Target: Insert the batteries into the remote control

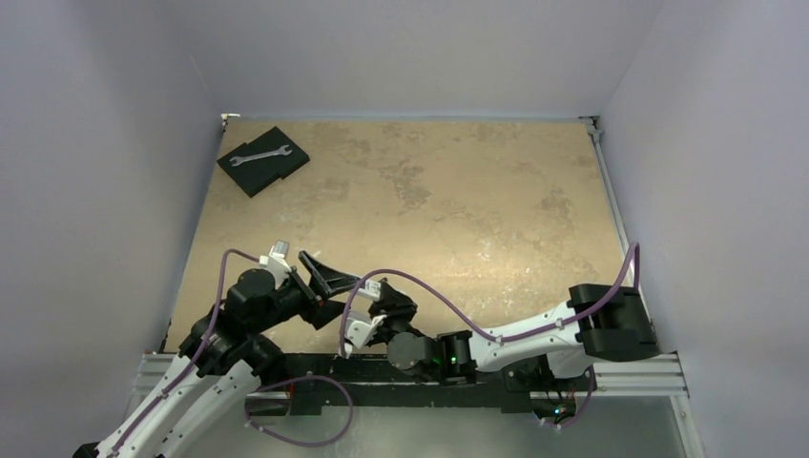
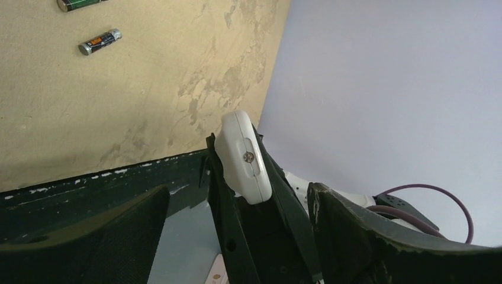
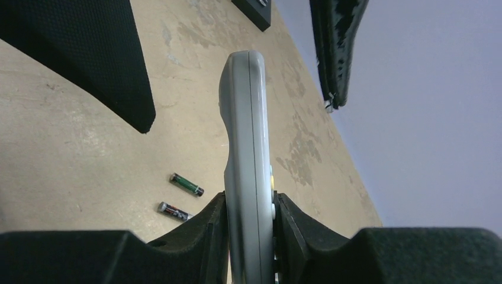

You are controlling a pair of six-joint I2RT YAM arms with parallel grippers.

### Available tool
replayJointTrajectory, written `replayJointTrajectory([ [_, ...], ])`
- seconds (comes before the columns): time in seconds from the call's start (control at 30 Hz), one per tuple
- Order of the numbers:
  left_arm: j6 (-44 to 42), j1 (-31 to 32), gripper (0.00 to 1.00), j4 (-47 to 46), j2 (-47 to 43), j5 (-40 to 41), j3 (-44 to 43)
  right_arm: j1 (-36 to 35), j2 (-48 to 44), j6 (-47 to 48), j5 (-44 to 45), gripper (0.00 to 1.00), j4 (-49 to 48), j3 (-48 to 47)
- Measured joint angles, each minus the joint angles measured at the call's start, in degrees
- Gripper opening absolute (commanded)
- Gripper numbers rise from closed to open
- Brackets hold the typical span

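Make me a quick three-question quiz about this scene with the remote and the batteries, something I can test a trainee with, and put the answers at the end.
1. True or false: both batteries lie loose on the table.
2. Short answer: is the left gripper open or shut?
3. What holds the remote? A: left gripper. B: right gripper. C: nothing, it lies on the table.

Key: 1 true; 2 open; 3 B.
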State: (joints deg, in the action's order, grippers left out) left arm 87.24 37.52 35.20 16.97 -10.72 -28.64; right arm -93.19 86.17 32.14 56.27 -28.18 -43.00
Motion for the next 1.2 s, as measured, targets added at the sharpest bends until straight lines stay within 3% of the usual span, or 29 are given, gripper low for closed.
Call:
replayJointTrajectory([
  [0.37, -6.03, 0.00, 0.92, -0.83, 0.37, 0.15, -0.85, 0.00, -5.51, -5.20, 0.46, 0.00, 2.12, 1.97],
  [0.57, -11.13, 0.00, 0.99, 0.31, 0.48, 1.03, -3.08, 0.98, -7.45, -11.47, -0.90, 0.00, 8.92, 1.77],
  [1.2, -27.56, -0.02, 0.99, 0.04, 4.59, -0.50, -3.19, 19.74, -18.84, -32.41, -30.03, 0.00, 34.95, -3.63],
])
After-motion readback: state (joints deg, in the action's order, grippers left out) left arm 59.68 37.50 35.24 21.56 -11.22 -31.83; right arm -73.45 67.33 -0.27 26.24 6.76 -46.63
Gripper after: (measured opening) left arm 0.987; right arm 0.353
